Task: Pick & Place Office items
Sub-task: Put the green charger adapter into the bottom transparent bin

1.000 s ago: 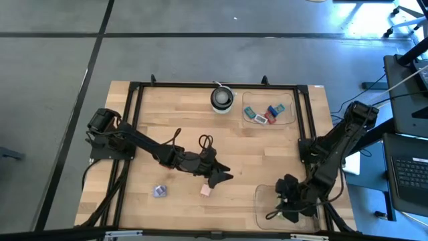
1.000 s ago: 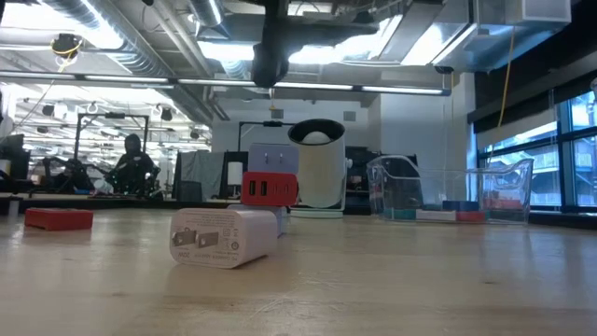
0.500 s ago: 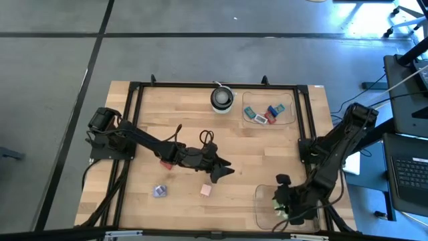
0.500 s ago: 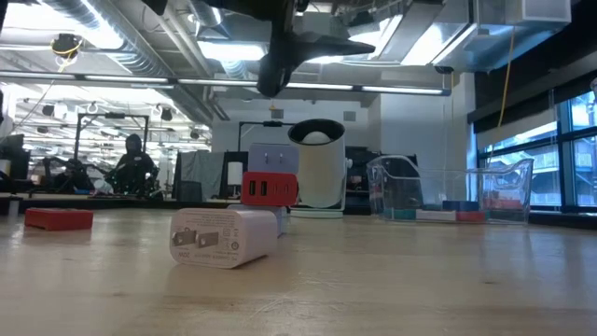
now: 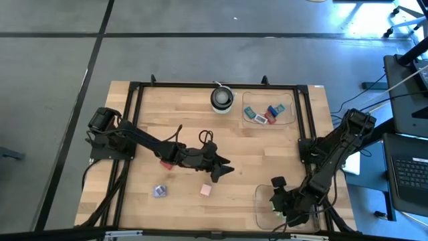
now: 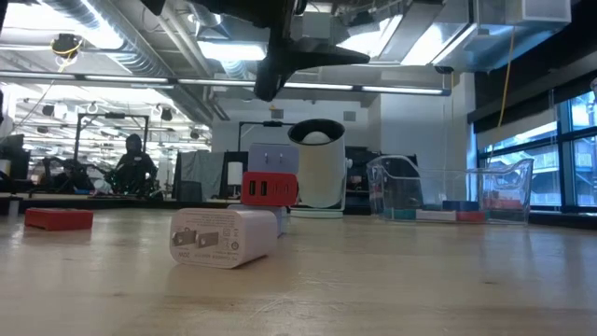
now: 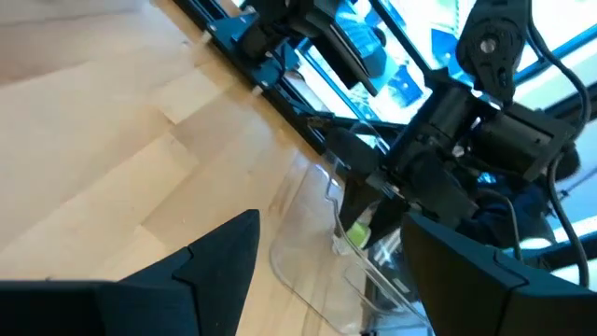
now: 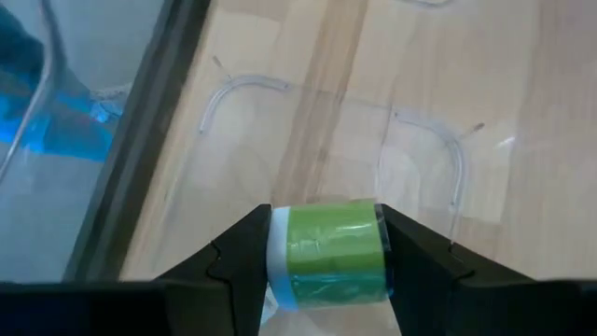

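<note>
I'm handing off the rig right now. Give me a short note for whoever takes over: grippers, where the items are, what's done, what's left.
Right gripper: shut on a green item, held over the near clear tray.
Left gripper: open, empty, raised above mid-table.
Done: several items sit in the far clear tray.
Left: place the green item; a pink item, a lilac item and a red item beside the left arm are on the table.

i can't make out any readable text, label, brand or number on anything from here.
</note>
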